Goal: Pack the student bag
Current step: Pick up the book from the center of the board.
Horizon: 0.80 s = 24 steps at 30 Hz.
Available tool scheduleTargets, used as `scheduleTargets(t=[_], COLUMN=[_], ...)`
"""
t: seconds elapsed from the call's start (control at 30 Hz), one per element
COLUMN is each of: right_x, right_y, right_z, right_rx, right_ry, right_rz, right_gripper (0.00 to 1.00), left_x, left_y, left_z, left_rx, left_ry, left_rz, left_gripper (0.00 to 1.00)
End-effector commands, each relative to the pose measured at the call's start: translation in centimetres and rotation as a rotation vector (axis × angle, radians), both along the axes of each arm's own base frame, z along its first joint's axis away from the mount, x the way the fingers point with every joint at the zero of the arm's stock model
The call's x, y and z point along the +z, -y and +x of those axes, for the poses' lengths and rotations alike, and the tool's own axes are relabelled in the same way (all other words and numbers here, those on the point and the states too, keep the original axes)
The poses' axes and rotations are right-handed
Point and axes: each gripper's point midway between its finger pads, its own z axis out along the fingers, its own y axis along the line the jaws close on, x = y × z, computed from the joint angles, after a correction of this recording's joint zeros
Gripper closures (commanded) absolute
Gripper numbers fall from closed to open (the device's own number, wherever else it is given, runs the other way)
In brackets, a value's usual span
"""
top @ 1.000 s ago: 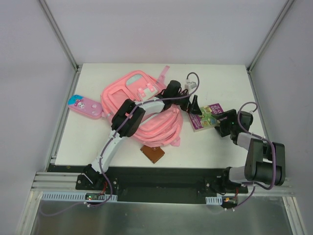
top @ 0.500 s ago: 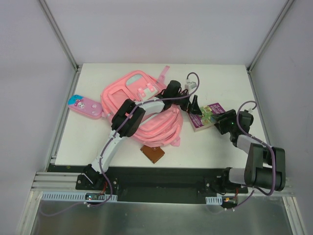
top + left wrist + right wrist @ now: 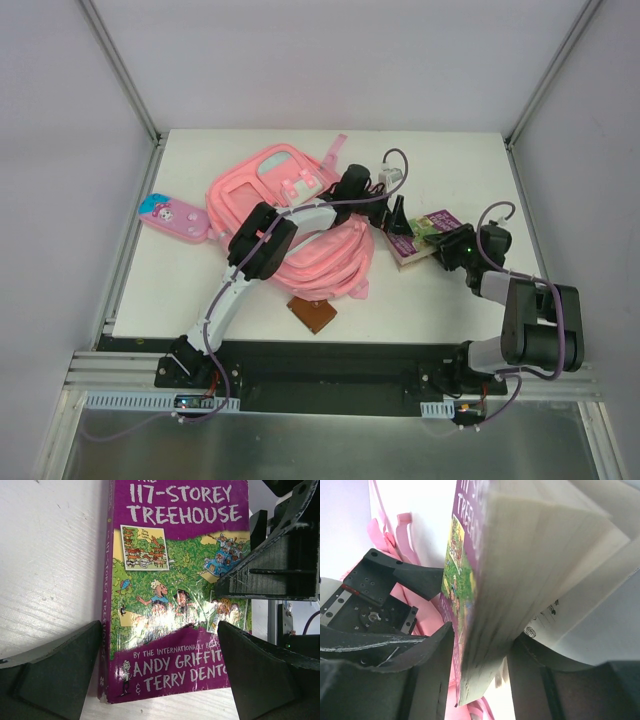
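Top view: the student bag (image 3: 262,188) lies flat on the bench (image 3: 460,165), left of centre, a strap sticking out toward the far edge. The left arm reaches across it. The left gripper (image 3: 400,221) hangs just past the bag's right side, over the near end of a purple book (image 3: 424,230). The right gripper (image 3: 448,244) meets the book's opposite end.

Left wrist view: the book (image 3: 175,580) lies below and between fingers (image 3: 55,675) spread wide, holding nothing. One right-arm finger (image 3: 270,565) rests on the cover.

Right wrist view: the book's page block (image 3: 535,555) sits between narrowed fingers (image 3: 420,670) that clamp it. Pink straps (image 3: 379,535) show behind.

Only the top view shows a pink pencil case (image 3: 172,217) left of the bag and a brown flat item (image 3: 312,313) near the front edge.
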Motion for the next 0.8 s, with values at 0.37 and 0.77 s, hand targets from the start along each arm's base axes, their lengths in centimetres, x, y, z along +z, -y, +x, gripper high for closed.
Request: scheduleTargets(t=[0.37, 0.77], right_x=[5.7, 11.4], right_y=[3.2, 4.2], right_z=[-1.1, -1.7], right_rx=[0.008, 0.102], right_ry=[0.081, 0.167], right_rz=[-0.273, -0.296], right_gripper=[0.99, 0.99], left_x=[9.4, 18.6], left_y=[-2.6, -11.9], left_z=[-0.3, -2.8], left_rx=[0.05, 0.242], left_ry=[0.163, 0.444], left_rz=[-0.003, 0.11], left_gripper=[0.01, 0.01])
